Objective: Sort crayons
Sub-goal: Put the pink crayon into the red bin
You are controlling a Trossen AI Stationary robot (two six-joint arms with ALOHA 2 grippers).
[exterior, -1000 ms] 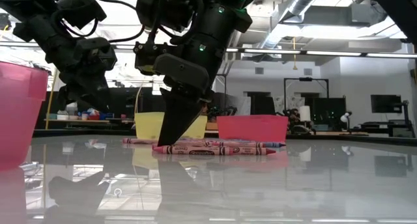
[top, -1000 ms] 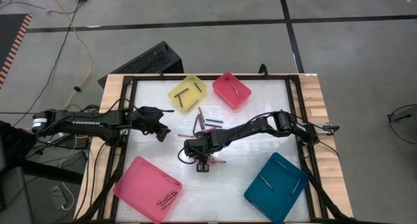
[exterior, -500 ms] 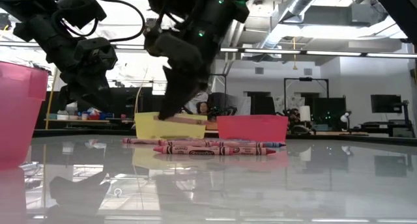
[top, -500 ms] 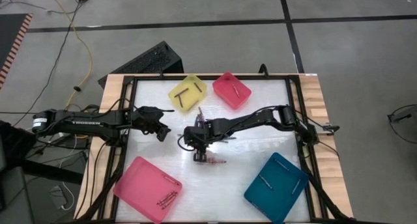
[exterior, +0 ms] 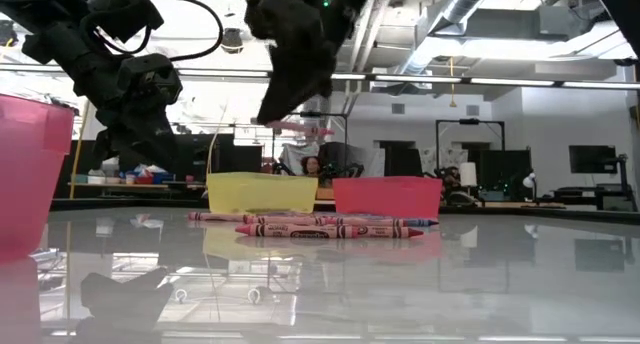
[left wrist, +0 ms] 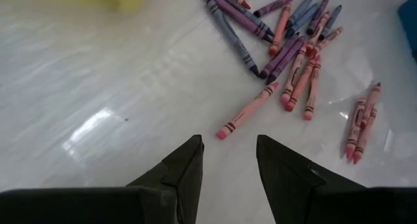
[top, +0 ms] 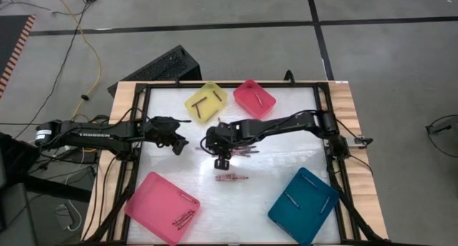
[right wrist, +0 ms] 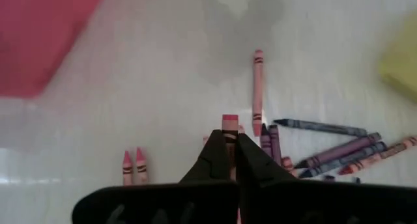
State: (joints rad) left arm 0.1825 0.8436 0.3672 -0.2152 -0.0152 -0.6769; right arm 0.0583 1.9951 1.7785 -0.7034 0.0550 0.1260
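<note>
crayon (right wrist: 229, 124) pinched (raised) in right hand (right wrist: 229, 146)

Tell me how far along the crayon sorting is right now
Partly done. Some crayons already lie in the yellow tray, small pink tray, big pink tray and teal tray. The right gripper is shut on a pink crayon, lifted off the table. The left gripper waits open. A loose pile and a group of three remain.

Loose crayons (left wrist: 293, 48) heaped mid-table (pink, purple, bluish), one pink crayon (right wrist: 229, 125) lifted
</note>
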